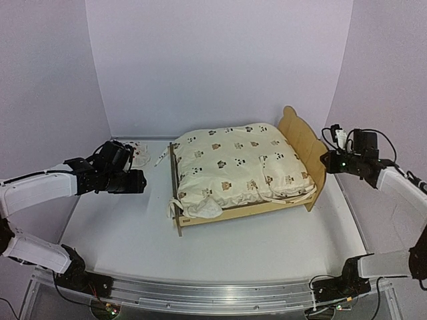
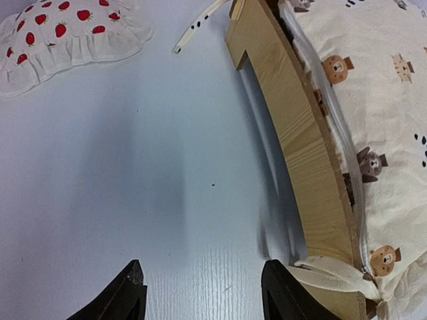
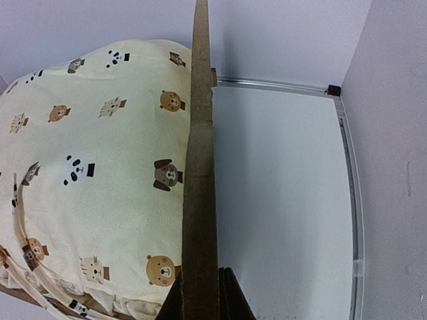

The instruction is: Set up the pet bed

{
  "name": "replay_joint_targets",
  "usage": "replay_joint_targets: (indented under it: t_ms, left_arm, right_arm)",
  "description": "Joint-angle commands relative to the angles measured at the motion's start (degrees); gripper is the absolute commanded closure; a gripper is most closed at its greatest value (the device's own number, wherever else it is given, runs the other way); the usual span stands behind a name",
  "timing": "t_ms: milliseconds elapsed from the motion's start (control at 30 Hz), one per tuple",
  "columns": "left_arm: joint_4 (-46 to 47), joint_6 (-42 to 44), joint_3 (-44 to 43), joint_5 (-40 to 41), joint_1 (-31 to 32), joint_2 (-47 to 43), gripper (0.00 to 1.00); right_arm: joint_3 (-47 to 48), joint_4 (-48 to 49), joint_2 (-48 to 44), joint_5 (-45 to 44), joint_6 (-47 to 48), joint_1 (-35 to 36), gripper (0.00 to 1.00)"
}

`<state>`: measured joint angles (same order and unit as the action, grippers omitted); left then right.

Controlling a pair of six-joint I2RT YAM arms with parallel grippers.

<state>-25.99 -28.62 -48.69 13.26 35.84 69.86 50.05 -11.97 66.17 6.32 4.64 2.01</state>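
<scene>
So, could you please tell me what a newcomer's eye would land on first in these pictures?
The puffy cream animal-print cover fills the plywood pet bed at the middle of the table, its bear-ear headboard on the right. The right hand is closed on that headboard's edge, while the left hand hovers open over bare table beside the footboard, near a strawberry pillow.
</scene>
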Motion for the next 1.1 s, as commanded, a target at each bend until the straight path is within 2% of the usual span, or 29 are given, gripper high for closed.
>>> replay_joint_targets:
  t_ms: [0,67,233,400,700,1000,1067]
  left_arm:
    - [6.42,-0.77,0.97,-2.29,0.44,2.51,0.41]
    - [7.75,-0.6,1.03,-2.66,0.5,3.71,0.41]
    - [10.03,0.26,0.45,-3.23,0.54,6.38,0.42]
    - [12.18,0.7,-0.32,-3.39,0.54,8.87,0.42]
    - [14.75,0.71,-1.3,-4.61,0.54,13.41,0.43]
    - [14.09,0.5,0.38,-1.88,0.55,12.41,0.43]
    - [13.5,0.52,0.95,-0.74,0.56,11.68,0.43]
  right_arm:
    - [-4.76,-10.78,-8.01,8.95,-19.46,-0.69,1.0]
    - [-6.53,-12.11,-10.4,11.48,-26.09,-0.54,1.0]
    - [-7.46,-21.91,-15.5,9.95,-36.59,-0.47,1.0]
    - [-11.09,-22.89,-20.18,12.91,-43.0,0.82,1.0]
    - [-9.42,-22.64,-17.19,13.92,-42.36,3.75,1.0]
    - [6.44,-28.9,-7.33,-0.15,-36.29,16.75,1.0]
    - [8.07,-30.02,-5.58,-2.82,-36.22,17.83,1.0]
